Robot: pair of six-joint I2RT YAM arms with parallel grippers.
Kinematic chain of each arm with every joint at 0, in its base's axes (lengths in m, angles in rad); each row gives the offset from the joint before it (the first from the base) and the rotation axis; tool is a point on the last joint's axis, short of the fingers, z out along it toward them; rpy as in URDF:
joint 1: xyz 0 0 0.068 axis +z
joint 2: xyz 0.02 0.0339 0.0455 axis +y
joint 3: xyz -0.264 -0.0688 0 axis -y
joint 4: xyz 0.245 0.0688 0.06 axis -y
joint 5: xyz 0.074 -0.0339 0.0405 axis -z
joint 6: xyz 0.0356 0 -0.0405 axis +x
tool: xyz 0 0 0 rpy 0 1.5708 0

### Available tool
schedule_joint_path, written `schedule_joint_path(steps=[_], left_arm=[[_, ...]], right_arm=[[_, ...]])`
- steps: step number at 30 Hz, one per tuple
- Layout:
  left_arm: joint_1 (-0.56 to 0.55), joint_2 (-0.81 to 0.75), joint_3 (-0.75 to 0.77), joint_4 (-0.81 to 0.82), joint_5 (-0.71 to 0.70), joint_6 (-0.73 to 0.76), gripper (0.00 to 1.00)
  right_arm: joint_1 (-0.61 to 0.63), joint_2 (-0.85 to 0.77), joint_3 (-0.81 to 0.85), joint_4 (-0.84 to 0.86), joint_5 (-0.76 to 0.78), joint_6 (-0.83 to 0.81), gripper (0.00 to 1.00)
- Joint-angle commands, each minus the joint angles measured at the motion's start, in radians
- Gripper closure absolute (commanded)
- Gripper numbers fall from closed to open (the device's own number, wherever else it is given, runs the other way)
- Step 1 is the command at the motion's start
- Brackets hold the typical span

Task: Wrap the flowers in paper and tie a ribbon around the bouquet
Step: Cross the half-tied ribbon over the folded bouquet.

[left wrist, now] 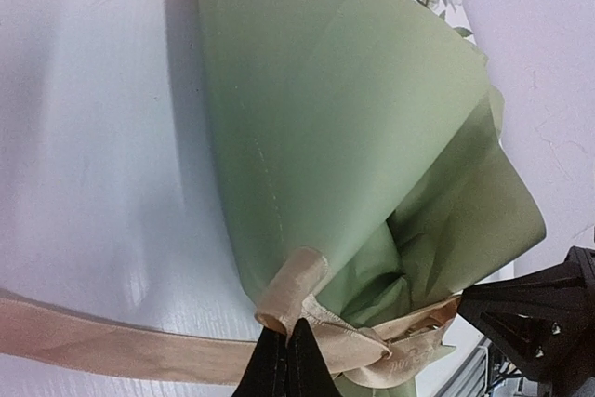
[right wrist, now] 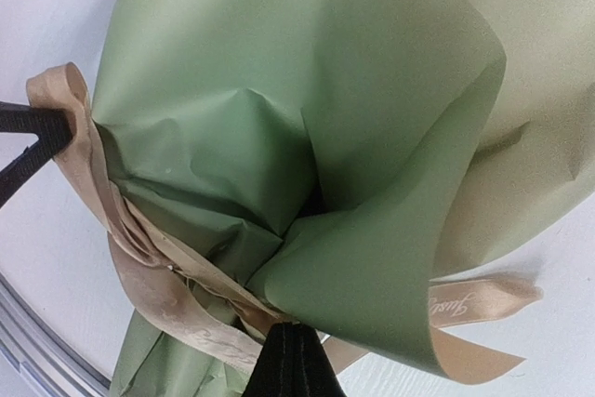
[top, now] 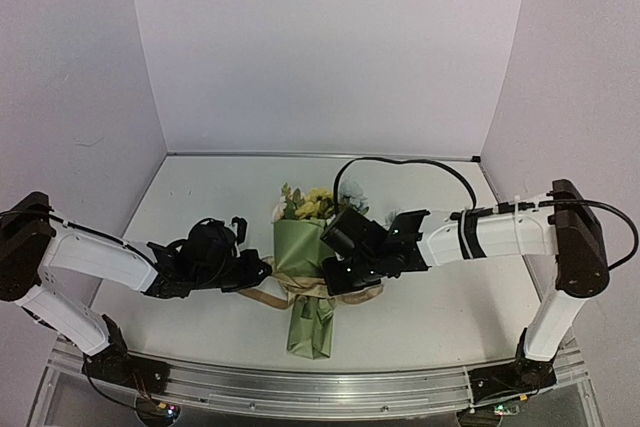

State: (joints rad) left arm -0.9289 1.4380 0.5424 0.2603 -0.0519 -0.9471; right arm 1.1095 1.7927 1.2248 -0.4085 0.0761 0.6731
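Note:
The bouquet (top: 300, 247) lies mid-table, its olive-green paper (left wrist: 325, 118) rolled into a cone with the narrow end toward me. The yellow and pale flowers (top: 312, 203) stick out of the far end. The tan ribbon (left wrist: 296, 281) circles the cone's waist, with a knot and loose tails. My left gripper (left wrist: 286, 332) is shut on a ribbon loop at the cone's left side. My right gripper (right wrist: 293, 332) is shut on the ribbon (right wrist: 163, 295) at the cone's right side, under the paper's fold (right wrist: 279, 90). The two grippers face each other across the waist.
White walls enclose the table on three sides. An aluminium rail (top: 320, 387) runs along the near edge. A black cable (top: 420, 162) arches above the right arm. One ribbon tail (left wrist: 93, 346) lies flat on the table to the left.

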Motion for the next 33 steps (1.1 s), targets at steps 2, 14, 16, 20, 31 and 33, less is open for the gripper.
schedule_joint_path(steps=[2,14,16,20,31,33], left_arm=[[0.014,-0.002,0.048,-0.039,-0.037,0.012,0.99],[0.014,-0.080,0.019,-0.063,0.047,0.059,0.73],[0.015,-0.107,0.009,-0.090,0.040,0.063,0.66],[0.014,-0.171,-0.004,-0.147,0.026,0.080,0.57],[-0.063,-0.210,0.170,-0.329,0.206,0.393,0.61],[-0.094,-0.149,0.216,-0.331,0.260,0.432,0.62]], right_arm=[[0.008,-0.042,0.001,0.032,0.024,0.009,1.00],[0.018,-0.044,0.016,0.037,0.014,0.001,1.00],[0.018,-0.044,0.016,0.037,0.014,0.001,1.00],[0.018,-0.044,0.015,0.037,0.019,0.006,1.00],[0.018,-0.050,0.013,0.037,0.027,0.017,1.00],[0.018,-0.047,0.016,0.037,0.025,0.020,1.00]])
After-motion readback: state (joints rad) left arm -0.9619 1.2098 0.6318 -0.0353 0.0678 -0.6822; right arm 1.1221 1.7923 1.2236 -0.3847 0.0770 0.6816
